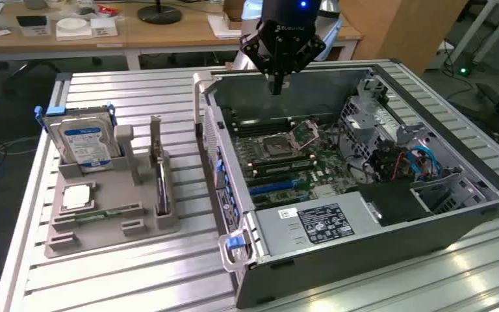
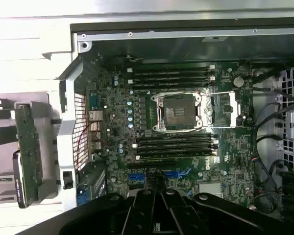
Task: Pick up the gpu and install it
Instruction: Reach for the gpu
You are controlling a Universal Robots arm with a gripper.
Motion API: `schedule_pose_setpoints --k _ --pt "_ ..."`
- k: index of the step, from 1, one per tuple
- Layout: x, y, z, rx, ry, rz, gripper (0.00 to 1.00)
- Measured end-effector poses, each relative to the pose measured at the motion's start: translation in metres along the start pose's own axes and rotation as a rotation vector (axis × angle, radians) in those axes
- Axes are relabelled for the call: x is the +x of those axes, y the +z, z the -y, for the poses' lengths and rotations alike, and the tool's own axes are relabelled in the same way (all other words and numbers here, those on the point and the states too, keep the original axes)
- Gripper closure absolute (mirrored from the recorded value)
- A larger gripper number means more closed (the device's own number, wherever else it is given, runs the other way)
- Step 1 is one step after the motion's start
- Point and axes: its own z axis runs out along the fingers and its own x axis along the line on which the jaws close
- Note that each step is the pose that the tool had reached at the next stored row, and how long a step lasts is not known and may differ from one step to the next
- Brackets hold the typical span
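**GPU in its holder, pincer empty above the open case**

Nearest on the slatted counter [image 1: 128, 279] sits the open computer case [image 1: 457, 214], its power supply [image 1: 319, 224] at the near end. Beside the case, toward the exterior view's left, a grey holder [image 1: 102, 234] carries the loose parts. A narrow memory stick [image 1: 102, 213] lies flat at its near end, with a square processor chip [image 1: 76, 196] just behind it.

The gpu [image 1: 159, 175] stands on edge in a slot along the side of the holder closest to the case, well apart from the pincer. In the wrist view, the upright board [image 2: 28, 147] on the holder seems to be this same card, though it is hard to make out there. A blue-labelled hard drive [image 1: 83, 140] stands upright at the holder's far end.

Inside the case, the motherboard [image 2: 137, 122] lies exposed, its processor socket [image 2: 179, 111] open.

Farther back, the pincer [image 1: 277, 90] hangs over the case's far end, closed and holding nothing. Its fingers [image 2: 137, 210] meet over the board.
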Motion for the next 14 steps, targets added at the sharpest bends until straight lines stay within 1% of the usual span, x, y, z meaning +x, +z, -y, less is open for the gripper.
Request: schedule_pose_setpoints --k 8,14 --pt "0.0026 -0.0001 0.0002 0.0001 0.0 0.0 0.9" --pt "0.0085 -0.0002 0.0007 0.0 0.0 0.0 0.9"
